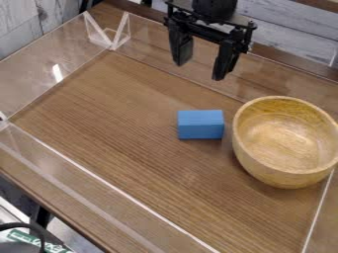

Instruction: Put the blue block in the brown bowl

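With the black claw (200,57) spread apart and empty above the bench, the approach step applies: descend over the small bright-blue rectangular block (201,124) lying just beside the round light-brown wooden bowl (286,140).

Black end effector (203,56), 2 long fingers

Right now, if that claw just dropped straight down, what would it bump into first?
Probably the bare wooden table. The open gripper seems to hang behind the blue block and brown bowl, though depth is unclear.
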Robot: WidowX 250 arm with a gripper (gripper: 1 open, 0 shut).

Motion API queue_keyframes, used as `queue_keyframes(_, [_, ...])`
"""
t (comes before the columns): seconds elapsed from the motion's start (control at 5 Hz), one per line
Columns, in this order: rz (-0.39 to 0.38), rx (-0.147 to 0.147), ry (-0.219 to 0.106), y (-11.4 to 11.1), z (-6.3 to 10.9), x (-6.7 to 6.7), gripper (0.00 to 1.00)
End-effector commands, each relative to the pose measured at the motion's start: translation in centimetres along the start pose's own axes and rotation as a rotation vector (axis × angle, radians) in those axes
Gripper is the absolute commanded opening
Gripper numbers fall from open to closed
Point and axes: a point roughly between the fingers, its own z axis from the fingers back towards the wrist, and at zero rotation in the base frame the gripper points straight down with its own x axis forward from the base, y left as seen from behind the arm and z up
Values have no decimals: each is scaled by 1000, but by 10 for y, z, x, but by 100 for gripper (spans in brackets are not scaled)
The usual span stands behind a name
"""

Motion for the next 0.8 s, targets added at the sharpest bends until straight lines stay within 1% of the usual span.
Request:
queue_keyframes(0.0, [-163,6,7,0,-7,-6,100])
queue_keyframes(0.2, [-372,21,-4,0,-15,-15,100])
queue_keyframes(0.4, [-524,36,-22,0,-25,-20,100])
queue_keyframes(0.6, [-641,49,-31,3,-33,-21,100])
